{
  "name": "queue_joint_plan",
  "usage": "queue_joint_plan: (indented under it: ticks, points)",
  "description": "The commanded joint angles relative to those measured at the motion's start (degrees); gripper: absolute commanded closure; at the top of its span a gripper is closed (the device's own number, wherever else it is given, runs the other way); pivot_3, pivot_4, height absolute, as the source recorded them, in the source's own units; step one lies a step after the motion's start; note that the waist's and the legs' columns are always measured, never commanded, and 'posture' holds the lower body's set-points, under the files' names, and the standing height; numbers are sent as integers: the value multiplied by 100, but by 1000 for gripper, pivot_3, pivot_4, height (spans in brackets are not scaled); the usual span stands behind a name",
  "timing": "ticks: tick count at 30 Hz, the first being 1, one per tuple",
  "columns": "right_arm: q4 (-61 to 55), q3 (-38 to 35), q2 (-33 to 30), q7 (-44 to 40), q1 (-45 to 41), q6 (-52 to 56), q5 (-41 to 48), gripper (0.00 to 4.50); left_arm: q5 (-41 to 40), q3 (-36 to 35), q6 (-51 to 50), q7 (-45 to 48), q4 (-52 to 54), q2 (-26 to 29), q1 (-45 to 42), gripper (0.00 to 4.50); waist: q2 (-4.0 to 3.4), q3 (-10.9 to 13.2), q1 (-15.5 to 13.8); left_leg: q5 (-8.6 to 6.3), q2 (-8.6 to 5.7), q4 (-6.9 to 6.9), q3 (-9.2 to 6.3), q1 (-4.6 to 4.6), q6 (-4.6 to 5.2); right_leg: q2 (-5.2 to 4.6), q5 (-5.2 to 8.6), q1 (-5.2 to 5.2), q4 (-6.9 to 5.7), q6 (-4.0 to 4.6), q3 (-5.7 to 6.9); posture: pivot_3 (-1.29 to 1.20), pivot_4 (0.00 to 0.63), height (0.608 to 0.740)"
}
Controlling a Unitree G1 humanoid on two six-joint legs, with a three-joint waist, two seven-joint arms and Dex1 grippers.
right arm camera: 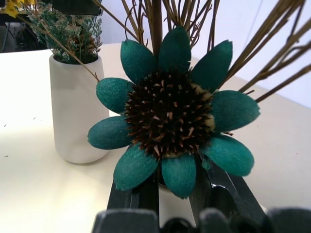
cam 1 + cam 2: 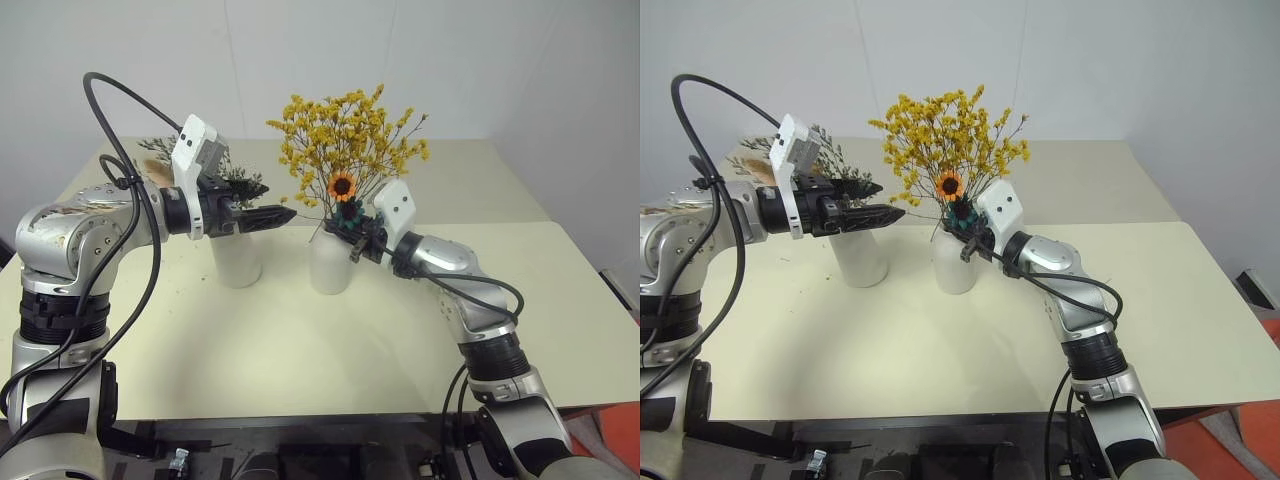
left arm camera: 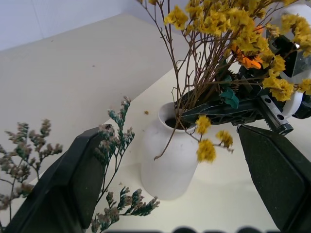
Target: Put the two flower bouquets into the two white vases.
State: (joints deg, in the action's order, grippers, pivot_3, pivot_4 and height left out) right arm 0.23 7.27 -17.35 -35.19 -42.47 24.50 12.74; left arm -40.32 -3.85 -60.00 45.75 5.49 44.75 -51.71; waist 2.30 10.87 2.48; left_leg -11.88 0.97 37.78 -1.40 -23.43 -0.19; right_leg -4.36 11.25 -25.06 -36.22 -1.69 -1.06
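The table carries both vases. The yellow bouquet stands with its stems in the round vase, the right claw clamped on the stalks just above the neck; a sideways tug there could tip that vase. The grey-green sprig sits in the straight vase. The left claw hangs wide open beside it, seemingly brushing leaves, and could drag them out

i see my right gripper clamped on the yellow bouquet, its stems in the bottle vase. left gripper hovers open above the tube vase.
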Motion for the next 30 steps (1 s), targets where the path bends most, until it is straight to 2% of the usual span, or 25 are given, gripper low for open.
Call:
queue_joint_plan:
  ticks: [1, 10, 22, 30]
  points:
    - [-268, -74, -86, -172, -76, 296, 182, 2915, 61, -75, 146, 66, 159, 70, -38, 0, 0, 0, 0, 0, 0, 0, 0, 0, 0, 0, 0, 0, 0, 0, 0, 0, 150, 740]
    - [-806, -95, -525, -585, -56, 1050, 450, 26, 98, -70, 163, 124, 161, 37, -35, 0, 0, 0, -13, 0, -1, 0, -1, -5, 0, -1, -5, -1, 2, 9, 1, 0, 150, 740]
    - [-1585, -384, -1044, -659, 122, 1637, 811, 26, 130, -91, 190, 182, 171, 24, -11, 0, 0, 0, -26, 0, -2, 0, -1, -6, 0, -2, -3, -1, 4, 5, 1, 0, 150, 740]
    - [-2054, -735, -2105, -1097, 389, 2181, 1240, 26, 92, -133, 162, 246, 229, 102, 68, 0, 0, 0, -43, 0, -2, 1, 0, -6, 0, -2, 9, 0, 5, -15, 2, 0, 150, 740]
